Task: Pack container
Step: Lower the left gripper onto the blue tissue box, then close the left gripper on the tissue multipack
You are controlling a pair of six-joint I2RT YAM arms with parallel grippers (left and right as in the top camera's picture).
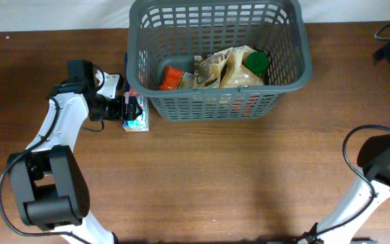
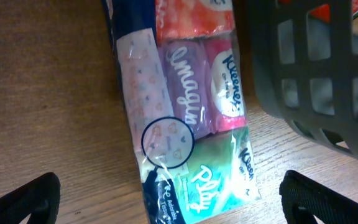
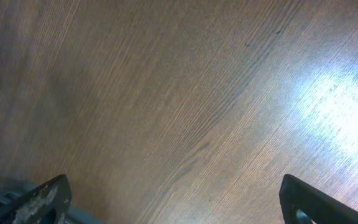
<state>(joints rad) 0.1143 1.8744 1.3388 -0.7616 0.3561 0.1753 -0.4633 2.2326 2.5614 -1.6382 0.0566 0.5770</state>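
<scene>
The dark grey lattice basket [image 1: 219,102] stands at the back middle of the table, holding a red item [image 1: 173,76], a crinkled tan bag [image 1: 225,69] and a green-lidded jar [image 1: 256,63]. A multipack of tissue packets [image 1: 136,113] lies on the table against the basket's left front corner. In the left wrist view the pack [image 2: 188,118] lies lengthwise beside the basket wall [image 2: 303,68]. My left gripper [image 2: 166,199] is open, its fingers wide apart either side of the pack's near end. My right gripper [image 3: 179,199] is open over bare wood at the far right.
The wooden table [image 1: 235,176] spreads out in front of the basket. A black cable [image 1: 352,152] loops by the right arm's base. A small grey-blue edge [image 3: 5,196] shows at the lower left of the right wrist view.
</scene>
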